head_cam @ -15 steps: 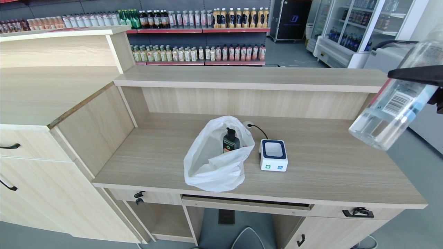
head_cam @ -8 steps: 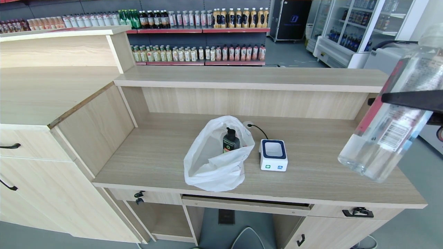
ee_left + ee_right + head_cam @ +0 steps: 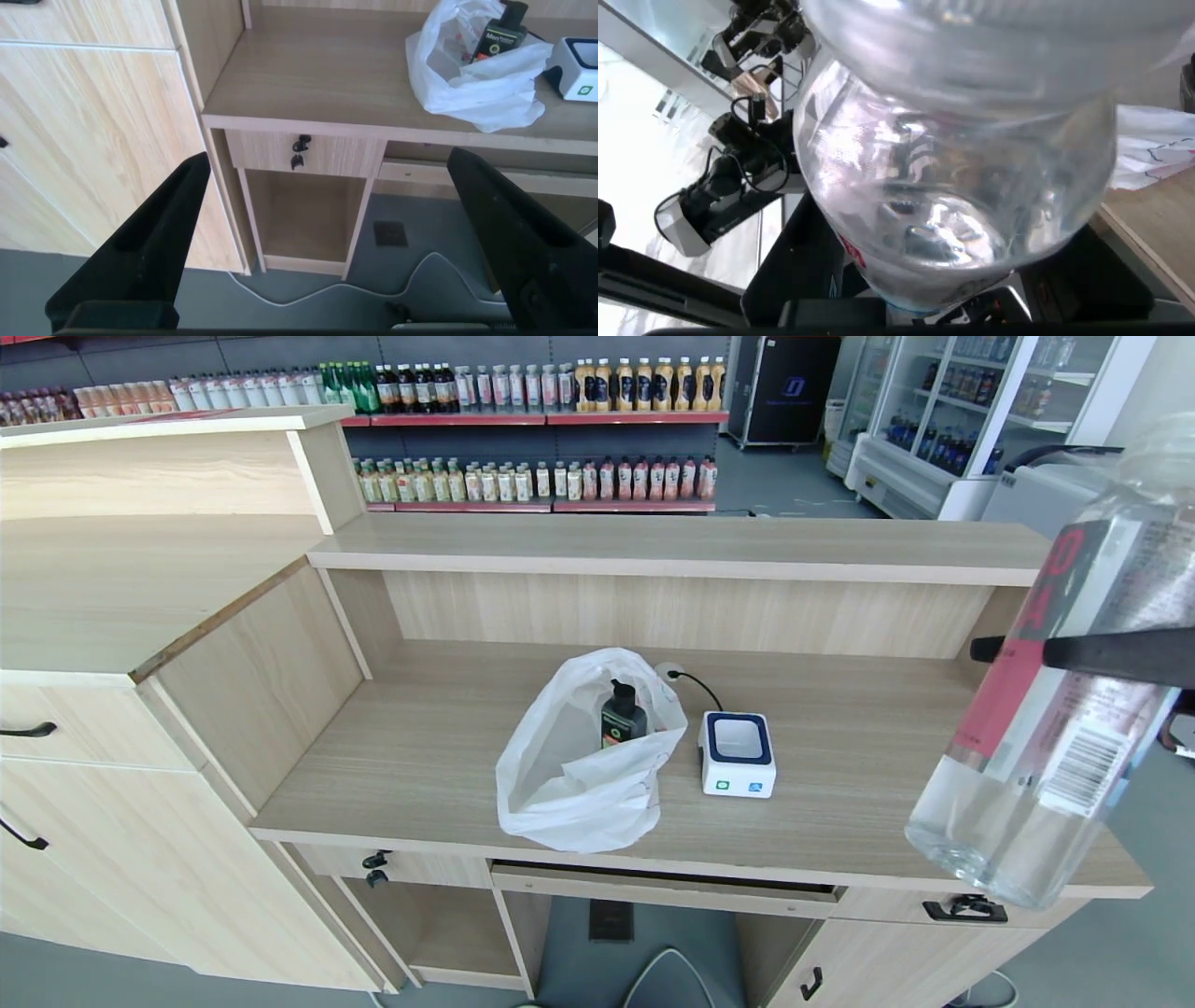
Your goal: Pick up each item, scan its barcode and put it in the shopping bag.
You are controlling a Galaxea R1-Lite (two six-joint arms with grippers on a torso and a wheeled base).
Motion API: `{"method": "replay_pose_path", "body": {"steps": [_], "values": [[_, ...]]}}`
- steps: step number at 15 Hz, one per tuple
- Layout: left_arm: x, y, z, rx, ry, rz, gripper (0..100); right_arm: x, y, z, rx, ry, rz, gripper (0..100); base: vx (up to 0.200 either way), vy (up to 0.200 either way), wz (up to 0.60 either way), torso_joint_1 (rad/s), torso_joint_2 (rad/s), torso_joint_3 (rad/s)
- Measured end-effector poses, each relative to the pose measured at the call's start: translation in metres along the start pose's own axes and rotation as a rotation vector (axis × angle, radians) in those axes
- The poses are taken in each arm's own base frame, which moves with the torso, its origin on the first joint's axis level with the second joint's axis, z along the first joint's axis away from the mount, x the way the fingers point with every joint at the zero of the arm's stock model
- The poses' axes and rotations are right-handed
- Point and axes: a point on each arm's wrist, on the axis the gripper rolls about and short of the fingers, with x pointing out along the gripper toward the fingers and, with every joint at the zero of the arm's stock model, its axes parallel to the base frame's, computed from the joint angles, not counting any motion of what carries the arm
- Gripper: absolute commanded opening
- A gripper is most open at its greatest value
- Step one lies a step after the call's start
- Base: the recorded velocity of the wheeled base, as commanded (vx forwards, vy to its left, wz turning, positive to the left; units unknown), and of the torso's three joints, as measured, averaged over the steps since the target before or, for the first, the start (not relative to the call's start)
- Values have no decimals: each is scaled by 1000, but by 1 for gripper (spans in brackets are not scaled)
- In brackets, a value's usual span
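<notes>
My right gripper (image 3: 1094, 655) is clamped across the bottle (image 3: 1036, 784), which hangs tilted, base lowest, at the counter's (image 3: 868, 784) right end, well apart from the scanner (image 3: 738, 754) and bag (image 3: 579, 784). My left gripper (image 3: 336, 247) gapes wide, empty.

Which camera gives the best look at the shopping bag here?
The head view: the shopping bag stands whole and open on the counter, a dark bottle inside. The left wrist view shows it side-on and cropped; the right wrist view, just a white scrap past the clear bottle.
</notes>
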Motion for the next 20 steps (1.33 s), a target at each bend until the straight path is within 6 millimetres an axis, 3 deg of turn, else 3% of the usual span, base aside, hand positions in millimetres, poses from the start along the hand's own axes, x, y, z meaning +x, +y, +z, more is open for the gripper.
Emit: {"method": "replay_pose_path", "body": {"steps": [7, 20], "values": [[0, 0, 0, 0, 0, 0, 100, 1, 15, -24, 22, 36, 44, 0, 0, 0, 0, 0, 0, 0], [0, 0, 0, 0, 0, 0, 100, -3, 44, -27, 5, 49, 68, 0, 0, 0, 0, 0, 0, 0]]}}
